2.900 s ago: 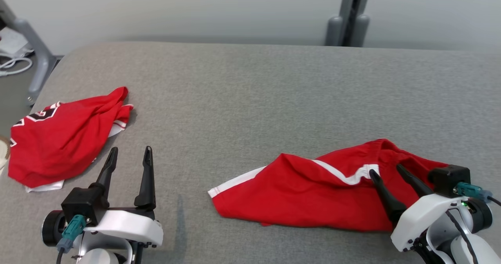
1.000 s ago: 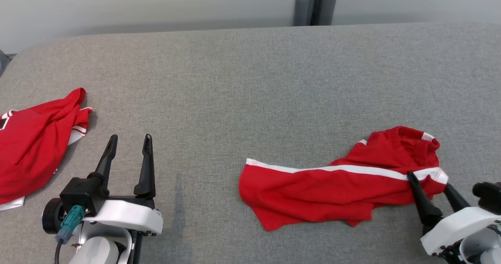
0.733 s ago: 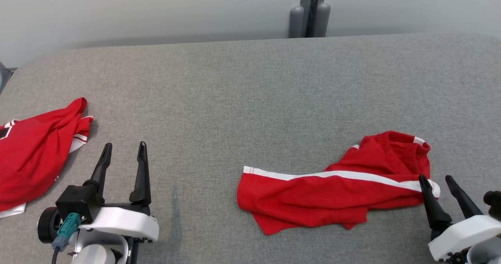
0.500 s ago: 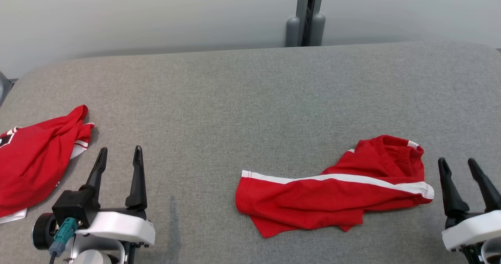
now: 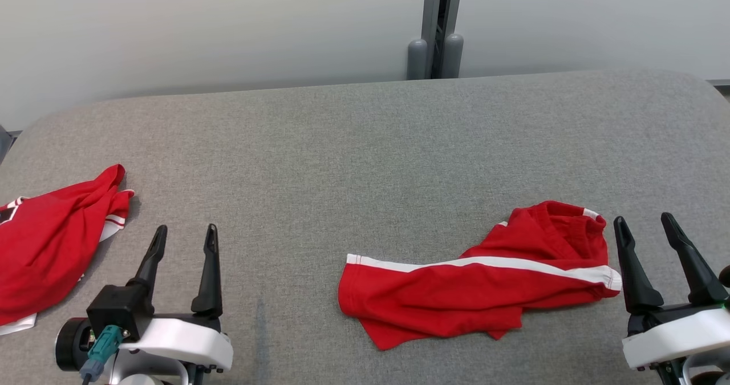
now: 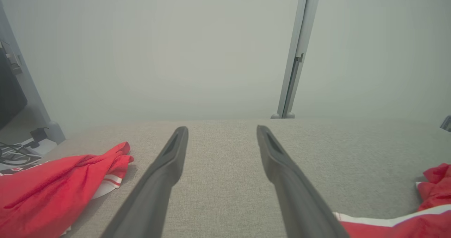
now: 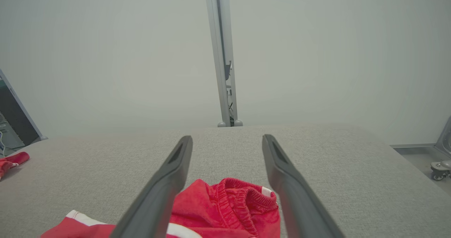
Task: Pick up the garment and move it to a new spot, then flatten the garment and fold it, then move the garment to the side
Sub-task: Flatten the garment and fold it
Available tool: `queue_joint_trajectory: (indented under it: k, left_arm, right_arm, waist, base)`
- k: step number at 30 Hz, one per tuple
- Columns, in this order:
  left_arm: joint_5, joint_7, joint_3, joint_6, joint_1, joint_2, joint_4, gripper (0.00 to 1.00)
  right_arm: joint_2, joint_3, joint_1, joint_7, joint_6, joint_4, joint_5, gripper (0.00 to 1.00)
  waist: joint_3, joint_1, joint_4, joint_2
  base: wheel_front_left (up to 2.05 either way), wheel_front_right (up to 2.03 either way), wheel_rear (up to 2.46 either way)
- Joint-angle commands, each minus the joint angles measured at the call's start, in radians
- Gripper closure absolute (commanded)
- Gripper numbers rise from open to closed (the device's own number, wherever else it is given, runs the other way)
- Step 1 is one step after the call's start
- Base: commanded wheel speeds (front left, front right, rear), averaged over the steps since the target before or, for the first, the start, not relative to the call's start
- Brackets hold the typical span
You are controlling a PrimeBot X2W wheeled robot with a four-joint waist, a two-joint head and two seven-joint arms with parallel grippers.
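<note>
End effectors are held raised above the near edge of the table (image 5: 365, 145). The left end effector (image 5: 186, 229) is at lower left with fingers spread wide and nothing held. The right end effector (image 5: 644, 221) is at lower right, likewise spread, nothing pinched. Crumpled red shorts (image 5: 473, 282) with a white side stripe are laid on the table right of centre, stretched left to right. The elastic waistband end is bunched just beside the right end effector; in the right wrist view it is seen between the fingers, lower down. The leg hem is pointed toward mid-table. A second red garment (image 5: 51, 242), white-trimmed, is heaped at the left edge beside the left end effector, well apart from the shorts. A grey post (image 5: 436, 31) is seen behind the far edge, against a pale wall (image 5: 228, 31).
</note>
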State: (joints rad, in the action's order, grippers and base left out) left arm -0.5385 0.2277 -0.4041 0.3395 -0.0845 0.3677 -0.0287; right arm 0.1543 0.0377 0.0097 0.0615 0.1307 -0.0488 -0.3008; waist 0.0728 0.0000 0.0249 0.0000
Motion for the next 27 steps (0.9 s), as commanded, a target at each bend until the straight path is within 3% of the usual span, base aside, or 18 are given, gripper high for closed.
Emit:
queue_joint_trajectory:
  k: [1, 7, 19, 23, 27]
  left_arm:
    - [-0.002, -0.003, -0.001, -0.004, 0.005, 0.003, 0.003, 0.00]
    - [0.003, -0.027, -0.050, -0.046, -0.034, -0.005, -0.001, 0.00]
    - [-0.095, -0.263, -0.232, -0.265, -0.205, -0.113, -0.190, 0.00]
    - [-0.117, -0.325, -0.245, -0.294, -0.255, -0.125, -0.298, 0.00]
    - [-0.129, -0.351, -0.239, -0.291, -0.287, -0.131, -0.388, 0.00]
  right_arm:
    - [-0.001, 0.003, 0.009, -0.008, 0.000, -0.010, 0.004, 0.00]
    - [-0.010, 0.000, 0.012, -0.024, 0.000, -0.034, 0.008, 0.00]
    - [-0.020, -0.062, -0.046, -0.022, 0.000, -0.028, -0.015, 0.00]
    - [-0.027, -0.068, -0.057, -0.016, 0.000, -0.016, -0.020, 0.00]
    - [-0.033, -0.067, -0.061, -0.005, 0.000, -0.005, -0.022, 0.00]
  waist:
    - [0.001, 0.0000, -0.001, 0.0000]
    - [0.015, 0.0000, -0.004, 0.0000]
    - [0.104, 0.0000, -0.072, 0.0000]
    - [0.131, 0.0000, -0.106, 0.0000]
    - [0.151, 0.0000, -0.133, 0.0000]
  base:
    - [0.00, 0.00, 0.00]
    - [0.00, 0.00, 0.00]
    - [0.00, 0.00, 0.00]
    - [0.00, 0.00, 0.00]
    - [0.00, 0.00, 0.00]
